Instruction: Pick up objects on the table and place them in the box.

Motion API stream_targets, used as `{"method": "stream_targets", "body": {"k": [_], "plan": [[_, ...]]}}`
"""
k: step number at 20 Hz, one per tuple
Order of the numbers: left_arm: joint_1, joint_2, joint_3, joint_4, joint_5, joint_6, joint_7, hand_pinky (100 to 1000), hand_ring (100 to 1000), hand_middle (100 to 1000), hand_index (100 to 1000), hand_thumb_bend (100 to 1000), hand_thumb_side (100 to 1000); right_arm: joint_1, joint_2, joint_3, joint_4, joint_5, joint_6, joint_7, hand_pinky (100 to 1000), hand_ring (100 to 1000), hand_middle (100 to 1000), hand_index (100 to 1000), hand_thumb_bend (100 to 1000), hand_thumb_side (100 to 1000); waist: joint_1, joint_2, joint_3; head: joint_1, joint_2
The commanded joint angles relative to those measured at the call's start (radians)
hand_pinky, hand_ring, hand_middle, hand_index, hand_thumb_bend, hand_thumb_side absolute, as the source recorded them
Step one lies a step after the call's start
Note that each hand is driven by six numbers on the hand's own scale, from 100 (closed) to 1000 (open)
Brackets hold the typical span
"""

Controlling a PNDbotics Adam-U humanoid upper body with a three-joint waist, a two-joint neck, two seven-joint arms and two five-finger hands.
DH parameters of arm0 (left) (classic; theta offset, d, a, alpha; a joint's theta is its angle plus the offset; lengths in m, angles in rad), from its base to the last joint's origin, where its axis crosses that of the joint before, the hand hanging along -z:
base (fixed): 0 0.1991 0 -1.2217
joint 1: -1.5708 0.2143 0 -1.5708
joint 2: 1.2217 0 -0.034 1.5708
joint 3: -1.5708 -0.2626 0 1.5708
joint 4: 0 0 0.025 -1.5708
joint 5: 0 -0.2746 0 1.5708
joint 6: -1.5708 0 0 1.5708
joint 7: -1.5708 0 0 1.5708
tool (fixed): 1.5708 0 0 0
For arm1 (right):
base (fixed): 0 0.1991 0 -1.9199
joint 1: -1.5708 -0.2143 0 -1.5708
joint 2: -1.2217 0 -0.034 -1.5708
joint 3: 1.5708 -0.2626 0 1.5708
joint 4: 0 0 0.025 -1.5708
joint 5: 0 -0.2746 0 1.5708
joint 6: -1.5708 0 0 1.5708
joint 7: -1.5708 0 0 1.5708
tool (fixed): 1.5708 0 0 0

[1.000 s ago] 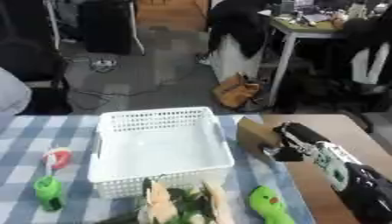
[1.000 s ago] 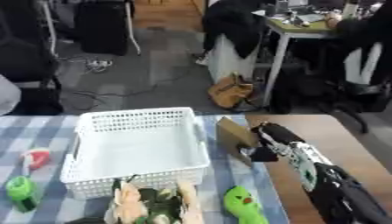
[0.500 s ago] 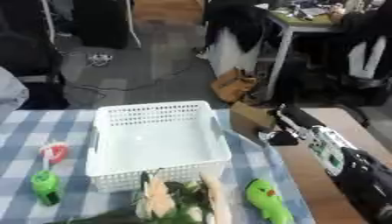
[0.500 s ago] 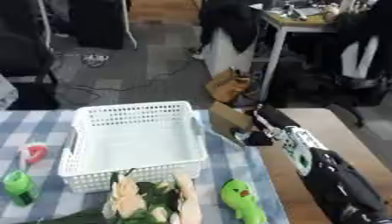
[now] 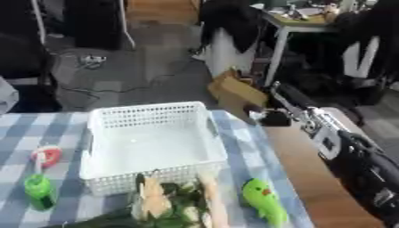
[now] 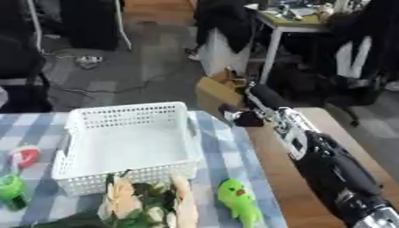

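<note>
Our white perforated plastic basket (image 5: 148, 142) sits empty on the blue checked cloth (image 5: 242, 151). The green toy (image 5: 263, 205), green bottle (image 5: 37, 191) and bouquet (image 5: 168, 205) lie outside it. Our right hand (image 6: 246, 116) reaches beside its far corner; we cannot tell its fingers' state.

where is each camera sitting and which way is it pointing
Left eye view: in the robot's head, facing forward and down at the checked table and white basket, office floor beyond; the right arm enters from the lower right, its right hand past the basket's far right corner.
Right eye view: same head, set slightly to the right, so everything sits further left; same arm and hand.
Both share the basket, green toy, flower bunch, green bottle and red-and-white thing. No left hand shows.
</note>
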Motion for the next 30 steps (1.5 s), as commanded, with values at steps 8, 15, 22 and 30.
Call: {"method": "stream_targets", "body": {"k": [8, 15, 22, 30], "plan": [[-0.007, 0.004, 0.001, -0.013, 0.004, -0.005, 0.003, 664, 802, 752, 867, 100, 951, -0.042, -0.044, 0.043, -0.159, -0.097, 0.0, -0.044, 741, 604, 156, 277, 100, 568, -0.025, -0.047, 0.01, -0.03, 0.001], [-0.004, -0.005, 0.0, -0.013, 0.012, -0.03, 0.006, 662, 801, 751, 865, 100, 948, -0.041, -0.013, 0.069, -0.195, -0.102, -0.021, -0.057, 743, 604, 157, 278, 100, 571, -0.043, -0.051, 0.032, -0.049, -0.008], [-0.009, -0.019, -0.006, -0.013, 0.01, -0.051, -0.002, 663, 802, 752, 866, 100, 946, -0.031, 0.038, 0.096, -0.201, -0.082, -0.054, -0.045, 745, 605, 156, 278, 100, 575, -0.06, -0.046, 0.06, -0.077, -0.014], [-0.021, -0.026, -0.009, -0.013, 0.012, -0.071, -0.011, 664, 803, 753, 866, 100, 944, -0.007, 0.076, 0.1, -0.18, -0.029, -0.098, -0.021, 756, 609, 159, 281, 100, 585, -0.078, -0.026, 0.082, -0.092, -0.025]]}}
